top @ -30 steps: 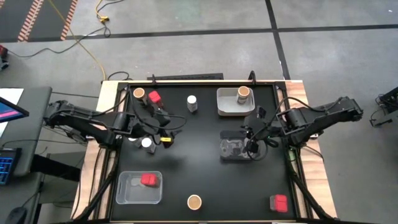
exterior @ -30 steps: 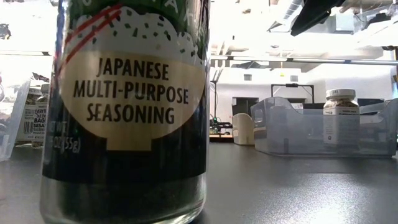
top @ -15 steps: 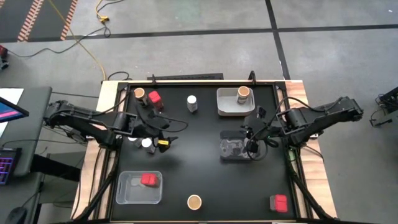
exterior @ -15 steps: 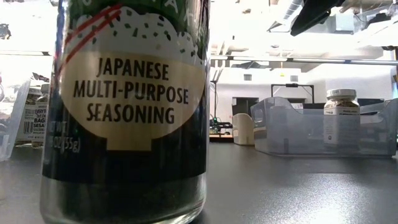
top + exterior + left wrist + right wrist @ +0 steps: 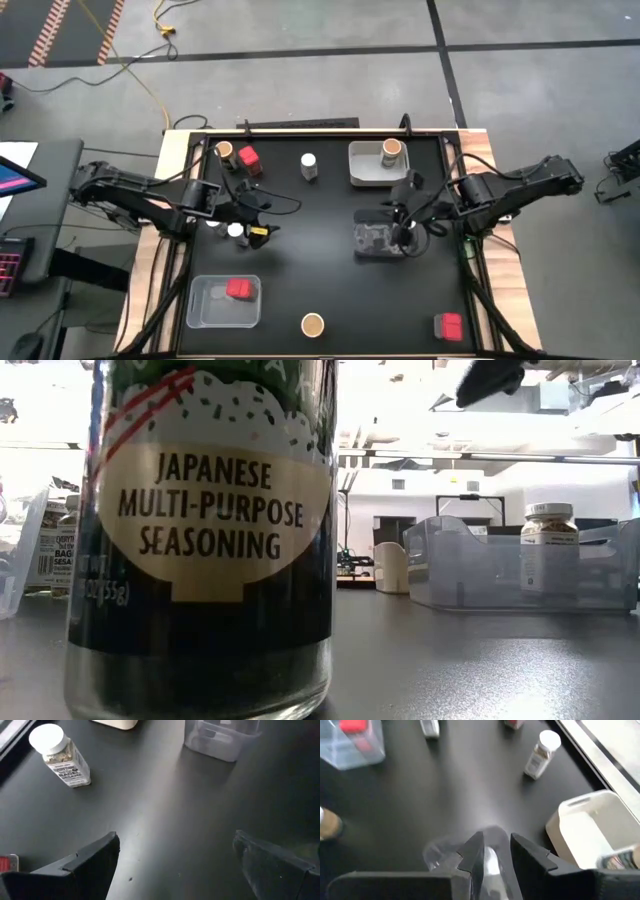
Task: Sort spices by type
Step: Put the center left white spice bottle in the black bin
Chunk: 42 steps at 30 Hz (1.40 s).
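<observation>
The left end effector (image 5: 262, 218), fingers spread and empty, hovers by a white-lidded round jar (image 5: 236, 231) near the black table's (image 5: 320, 290) left edge; a careless descent could topple it. The right end effector (image 5: 405, 228), over the clear rectangular tray (image 5: 372, 241) right of centre, seems nearly closed on a white-capped jar (image 5: 490, 861); a loose pinch might drop it. Beyond the matte table lie grey concrete floor and cables.

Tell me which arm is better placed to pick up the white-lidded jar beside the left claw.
Left. The left claw is open and right next to that white-lidded jar. The right claw hangs over the clear tray, across the table, its fingers around nothing.
</observation>
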{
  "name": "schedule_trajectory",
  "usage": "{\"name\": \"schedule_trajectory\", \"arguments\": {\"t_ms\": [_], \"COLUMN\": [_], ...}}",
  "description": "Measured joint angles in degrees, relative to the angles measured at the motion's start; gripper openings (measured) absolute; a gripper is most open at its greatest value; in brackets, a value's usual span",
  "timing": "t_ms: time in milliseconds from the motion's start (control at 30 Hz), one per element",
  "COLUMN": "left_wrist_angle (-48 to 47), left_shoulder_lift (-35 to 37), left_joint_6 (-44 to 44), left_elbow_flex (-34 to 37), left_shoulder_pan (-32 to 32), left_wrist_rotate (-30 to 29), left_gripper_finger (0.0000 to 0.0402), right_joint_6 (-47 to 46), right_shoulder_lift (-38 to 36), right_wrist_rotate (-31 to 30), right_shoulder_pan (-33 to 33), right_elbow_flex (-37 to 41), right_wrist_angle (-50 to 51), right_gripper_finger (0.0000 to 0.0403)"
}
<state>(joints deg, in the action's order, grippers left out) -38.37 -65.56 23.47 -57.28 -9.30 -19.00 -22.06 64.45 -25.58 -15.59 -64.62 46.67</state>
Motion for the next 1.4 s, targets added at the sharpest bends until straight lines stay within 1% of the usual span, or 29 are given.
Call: {"name": "schedule_trajectory", "arguments": {"t_ms": [167, 433, 700, 800, 967, 1067, 1400], "left_wrist_angle": [-0.6, -6.4, -20.1, -22.9, -23.8, -24.0, -23.7], "left_shoulder_lift": [0.0, 0.0, 0.0, 0.0, 0.0, 0.0, 0.0], "left_joint_6": [1.9, -0.4, -6.1, -6.7, -6.7, -8.3, -15.3], "left_elbow_flex": [0.0, 0.0, 0.0, 0.0, 0.9, 2.7, 5.6], "left_shoulder_pan": [0.0, 0.0, 0.0, 0.0, -0.4, -1.2, -1.4], "left_wrist_rotate": [5.3, 9.1, 12.4, 12.8, 13.2, 14.3, 14.3], "left_gripper_finger": [0.0373, 0.0373, 0.0373, 0.0373, 0.0373, 0.0373, 0.0373], "right_joint_6": [0.0, -1.1, -1.9, -2.1, -2.1, -2.1, -2.0], "right_shoulder_lift": [0.0, 0.0, 0.0, 0.0, 0.0, 0.0, 0.0], "right_wrist_rotate": [0.0, 0.0, 0.0, 0.0, 0.0, 0.0, 0.0], "right_shoulder_pan": [0.0, 0.0, 0.0, 0.0, 0.0, 0.0, 0.0], "right_elbow_flex": [0.0, 0.0, 0.0, 0.0, 0.0, 0.0, 0.0], "right_wrist_angle": [-3.4, -3.5, -3.5, -3.6, -4.1, -4.1, -6.4], "right_gripper_finger": [0.0123, 0.0123, 0.0123, 0.0123, 0.0123, 0.0123, 0.0123]}}
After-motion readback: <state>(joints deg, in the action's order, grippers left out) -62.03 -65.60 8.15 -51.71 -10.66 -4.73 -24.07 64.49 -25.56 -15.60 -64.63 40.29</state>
